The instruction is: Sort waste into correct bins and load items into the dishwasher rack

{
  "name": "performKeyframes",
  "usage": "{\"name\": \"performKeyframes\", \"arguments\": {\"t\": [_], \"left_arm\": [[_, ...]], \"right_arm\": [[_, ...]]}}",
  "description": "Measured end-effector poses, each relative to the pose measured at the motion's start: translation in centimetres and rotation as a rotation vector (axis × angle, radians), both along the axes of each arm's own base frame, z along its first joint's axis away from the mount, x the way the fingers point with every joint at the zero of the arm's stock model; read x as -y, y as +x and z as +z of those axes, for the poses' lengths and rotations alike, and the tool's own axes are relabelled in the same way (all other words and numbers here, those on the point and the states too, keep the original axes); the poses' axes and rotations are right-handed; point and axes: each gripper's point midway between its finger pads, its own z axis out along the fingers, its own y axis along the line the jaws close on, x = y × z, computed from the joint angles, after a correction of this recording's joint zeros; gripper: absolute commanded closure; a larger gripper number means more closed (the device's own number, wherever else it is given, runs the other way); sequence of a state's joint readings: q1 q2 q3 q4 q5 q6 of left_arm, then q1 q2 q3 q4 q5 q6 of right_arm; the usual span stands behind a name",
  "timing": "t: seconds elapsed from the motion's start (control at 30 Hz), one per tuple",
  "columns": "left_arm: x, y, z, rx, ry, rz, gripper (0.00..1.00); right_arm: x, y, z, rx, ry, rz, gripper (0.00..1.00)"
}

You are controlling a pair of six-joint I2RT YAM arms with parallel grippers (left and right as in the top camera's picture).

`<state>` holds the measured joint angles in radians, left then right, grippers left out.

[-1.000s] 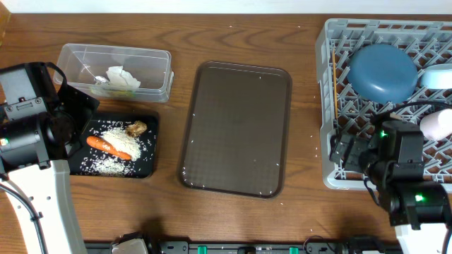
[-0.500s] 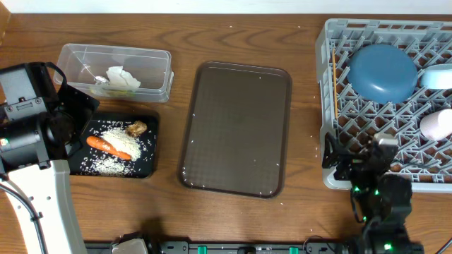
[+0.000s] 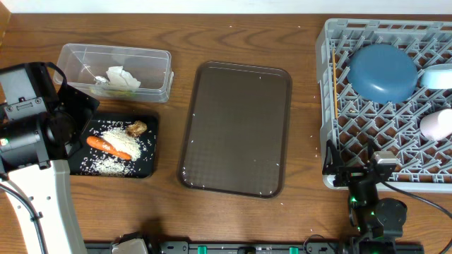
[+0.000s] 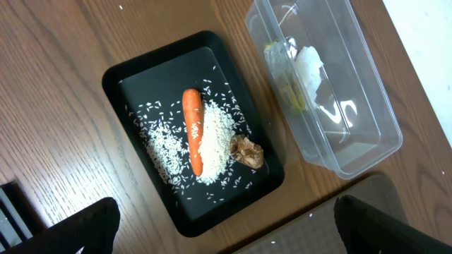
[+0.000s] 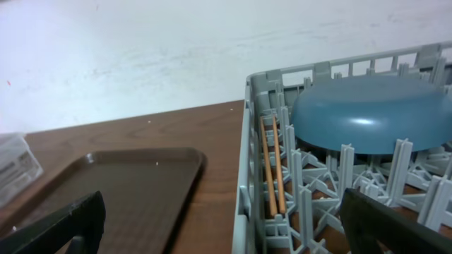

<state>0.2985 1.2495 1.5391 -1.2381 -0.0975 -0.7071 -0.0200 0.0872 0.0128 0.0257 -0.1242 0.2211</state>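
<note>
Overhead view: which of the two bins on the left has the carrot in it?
The shallow black tray, nearer the table's front edge: the carrot lies in it among rice. The clear tub behind it holds a crumpled napkin instead.

Overhead looks straight down over the whole counter (image 3: 304,42). Left wrist hangs high above the black tray (image 4: 141,88), left edge; right wrist looks level across the rack (image 5: 244,190). Overhead shows both too.
</note>
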Motion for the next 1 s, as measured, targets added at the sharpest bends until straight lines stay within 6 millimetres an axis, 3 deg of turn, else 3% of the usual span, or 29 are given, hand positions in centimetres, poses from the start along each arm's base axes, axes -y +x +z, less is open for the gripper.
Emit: {"name": "performKeyframes", "arguments": {"t": [0.4, 1.0], "left_arm": [[0.00, 0.00, 0.00, 0.000, 0.000, 0.000, 0.02], [0.00, 0.00, 0.00, 0.000, 0.000, 0.000, 0.02]], "right_arm": [[0.67, -0.43, -0.70, -0.009, -0.119, -0.020, 0.01], [0.66, -0.44, -0.68, -0.007, -0.126, -0.019, 0.01]]}}
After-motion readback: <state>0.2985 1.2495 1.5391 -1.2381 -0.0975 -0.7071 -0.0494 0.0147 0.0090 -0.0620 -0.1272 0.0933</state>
